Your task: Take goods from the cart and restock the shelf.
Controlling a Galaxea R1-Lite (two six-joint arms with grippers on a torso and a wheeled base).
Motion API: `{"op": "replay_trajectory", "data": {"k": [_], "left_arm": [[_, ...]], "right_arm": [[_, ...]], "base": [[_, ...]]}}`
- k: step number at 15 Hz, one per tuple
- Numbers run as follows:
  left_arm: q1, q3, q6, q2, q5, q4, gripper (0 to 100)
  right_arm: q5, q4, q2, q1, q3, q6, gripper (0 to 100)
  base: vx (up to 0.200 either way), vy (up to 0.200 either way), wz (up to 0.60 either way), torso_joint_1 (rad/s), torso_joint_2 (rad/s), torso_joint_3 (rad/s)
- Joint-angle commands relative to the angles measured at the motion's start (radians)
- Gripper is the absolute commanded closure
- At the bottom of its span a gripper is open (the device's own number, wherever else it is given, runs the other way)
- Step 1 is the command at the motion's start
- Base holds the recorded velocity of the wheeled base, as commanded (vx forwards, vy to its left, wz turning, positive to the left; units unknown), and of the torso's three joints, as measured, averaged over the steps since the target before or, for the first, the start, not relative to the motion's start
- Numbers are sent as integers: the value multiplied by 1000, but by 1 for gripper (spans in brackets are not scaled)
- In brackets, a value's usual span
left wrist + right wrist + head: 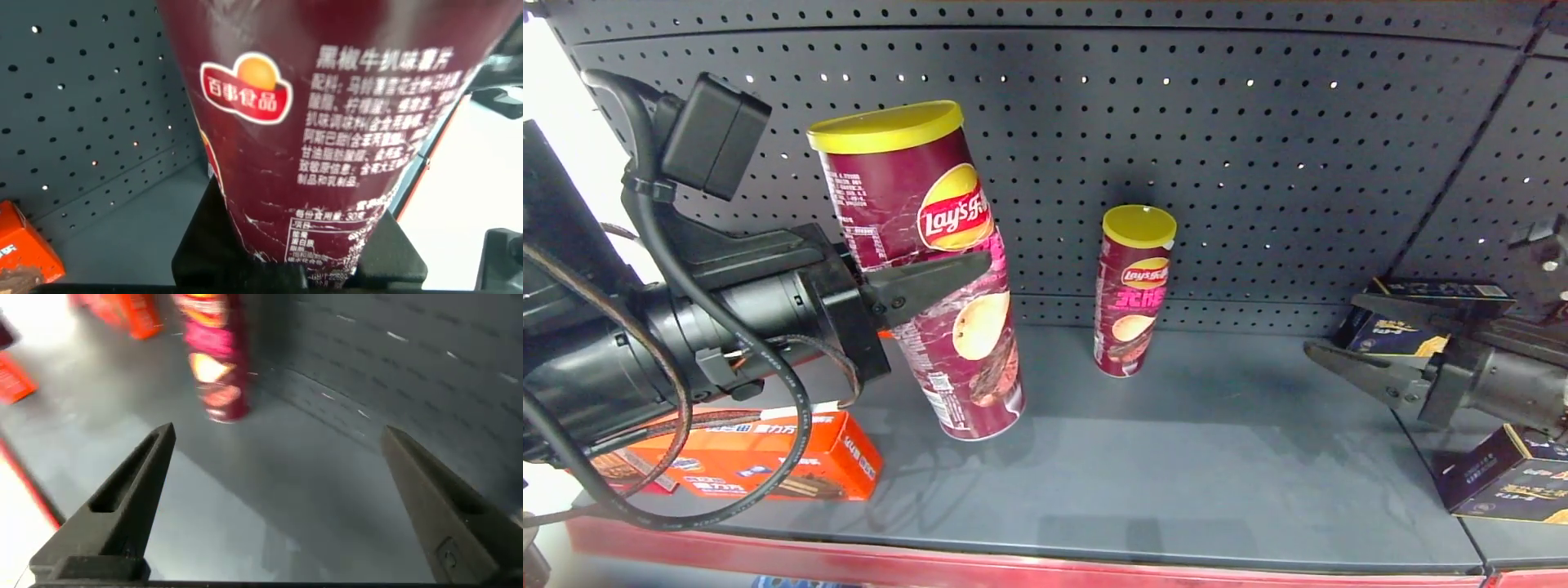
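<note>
My left gripper (943, 286) is shut on a tall maroon chips can (923, 261) with a yellow lid, gripping it around the middle. The can leans with its top to the left, and its base is at the shelf board (1176, 474); I cannot tell whether it touches. In the left wrist view the can (327, 122) sits between the dark fingers (204, 237). A second, identical can (1134, 294) stands upright at the back of the shelf, also seen as a can (214, 351) in the right wrist view. My right gripper (1331, 325) (278, 439) hangs open over the shelf's right side, holding nothing.
An orange box (760, 457) lies on the shelf at the front left. Dark boxes stand at the right, one at the back (1413, 314) and one near the front (1503, 478). A pegboard wall (1258, 163) closes the back. The shelf has a red front edge (1013, 567).
</note>
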Motion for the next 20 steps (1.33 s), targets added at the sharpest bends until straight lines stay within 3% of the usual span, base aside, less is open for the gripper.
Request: {"op": "replay_trajectory", "data": {"k": [1, 3, 7, 9, 11, 13, 20], "left_arm": [[1, -10, -5, 0, -4, 0, 100], [1, -24, -13, 1, -16, 10, 100], [2, -53, -13, 1, -19, 37, 100], [4, -73, -14, 12, -37, 43, 100], [8, -68, -14, 24, -39, 43, 100], [19, -73, -14, 30, -47, 42, 100], [19, -75, -14, 49, -50, 34, 100]], "right_arm": [[84, -2, 146, -11, -89, -20, 0], [190, -5, 247, -29, -195, -52, 0], [286, -2, 347, -11, -295, -52, 0], [354, 9, 407, 37, -368, -42, 0], [366, 9, 450, 72, -413, -12, 0], [434, -51, 505, 66, -434, -6, 0], [490, -123, 611, 75, -536, -14, 0]], "base": [[0, 0, 0, 0, 0, 0], [0, 0, 0, 0, 0, 0], [0, 0, 0, 0, 0, 0], [0, 0, 0, 0, 0, 0], [0, 0, 0, 0, 0, 0], [0, 0, 0, 0, 0, 0], [0, 0, 0, 0, 0, 0]]}}
